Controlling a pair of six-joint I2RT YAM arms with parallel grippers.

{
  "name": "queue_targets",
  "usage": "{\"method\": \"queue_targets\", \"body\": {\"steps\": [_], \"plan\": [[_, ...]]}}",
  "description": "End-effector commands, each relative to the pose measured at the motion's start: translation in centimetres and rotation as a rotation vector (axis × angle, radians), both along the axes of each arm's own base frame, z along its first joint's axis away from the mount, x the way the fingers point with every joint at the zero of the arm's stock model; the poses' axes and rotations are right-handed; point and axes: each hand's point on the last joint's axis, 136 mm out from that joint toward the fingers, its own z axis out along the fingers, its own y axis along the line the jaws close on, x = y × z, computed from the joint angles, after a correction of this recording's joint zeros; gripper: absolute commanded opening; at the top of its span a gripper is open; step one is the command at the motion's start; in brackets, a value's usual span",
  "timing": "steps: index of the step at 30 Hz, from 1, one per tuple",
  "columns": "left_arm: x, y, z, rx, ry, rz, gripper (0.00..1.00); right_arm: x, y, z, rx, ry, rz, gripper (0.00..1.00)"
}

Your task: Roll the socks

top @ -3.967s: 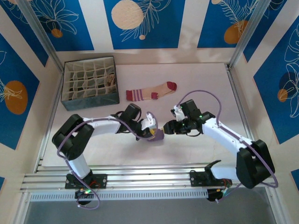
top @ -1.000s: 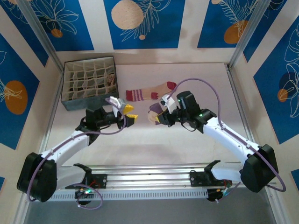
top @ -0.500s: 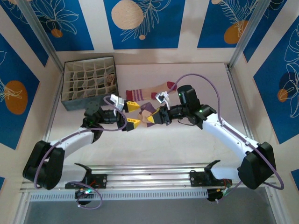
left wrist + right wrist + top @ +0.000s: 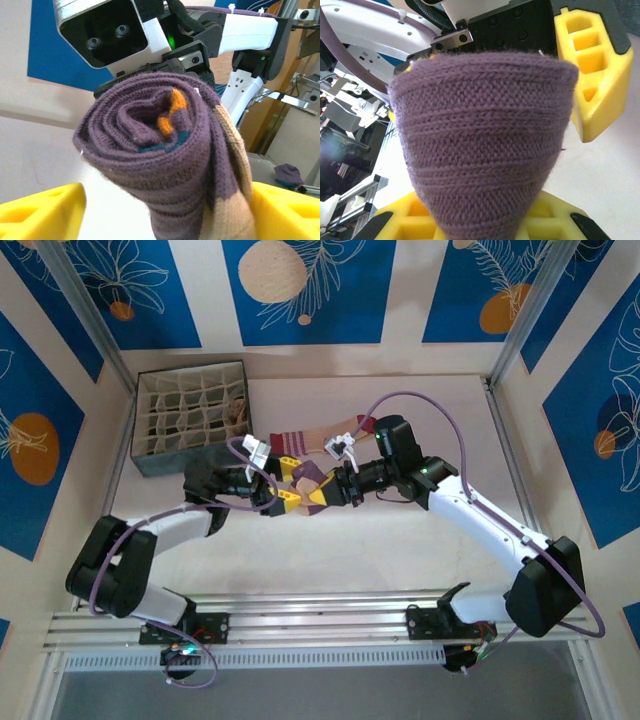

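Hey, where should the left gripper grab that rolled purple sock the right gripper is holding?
Take the rolled purple sock across its spiral end, coming end-on from the left, where the open left gripper straddles it. The right gripper pinches the opposite end, leaving this one free; squeezing across the round bundle should keep the layers wound.

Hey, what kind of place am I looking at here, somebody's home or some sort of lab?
Most likely a robot lab test cell, not a home: a left arm and right arm bolted to an aluminium rail, with printed blue backdrop panels walling in a white table.
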Motion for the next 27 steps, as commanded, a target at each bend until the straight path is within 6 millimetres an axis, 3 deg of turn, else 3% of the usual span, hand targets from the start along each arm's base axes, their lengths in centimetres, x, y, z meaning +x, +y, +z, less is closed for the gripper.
{"method": "queue_targets", "body": {"steps": [1, 5, 10, 15, 16, 20, 22, 24, 27], "plan": [[-0.9, -0.2, 1.1, -0.006, -0.056, -0.066, 0.71, -1.4, 0.3, 1.8, 0.054, -0.003, 0.088, 0.00], [-1.2, -0.2, 1.0, 0.001, -0.066, -0.086, 0.55, -2.4, 0.3, 2.5, 0.098, 0.009, 0.156, 0.00], [-1.5, -0.3, 1.3, 0.002, -0.077, -0.102, 0.24, -3.4, 0.7, 3.0, 0.130, 0.027, 0.225, 0.00], [-1.9, -0.2, 2.0, -0.005, -0.096, -0.107, 0.01, -3.2, 1.2, 2.8, 0.120, 0.046, 0.238, 0.00], [-1.9, -0.1, 2.1, -0.007, -0.101, -0.106, 0.00, -3.0, 1.3, 2.8, 0.111, 0.044, 0.229, 0.05], [-1.9, 0.2, 3.0, -0.025, -0.130, -0.082, 0.00, -1.5, 1.3, 2.3, 0.054, 0.016, 0.124, 0.42], [-1.4, 0.7, 3.6, -0.037, -0.136, -0.046, 0.00, -0.7, 1.3, 2.4, 0.027, 0.002, 0.075, 0.56], [-0.8, 1.5, 4.2, -0.044, -0.142, 0.001, 0.00, -0.1, 1.2, 2.6, 0.005, -0.019, 0.042, 0.64], [0.5, 2.8, 4.3, -0.021, -0.140, 0.072, 0.00, 1.1, 1.1, 2.7, -0.024, -0.055, -0.018, 0.66]]}}
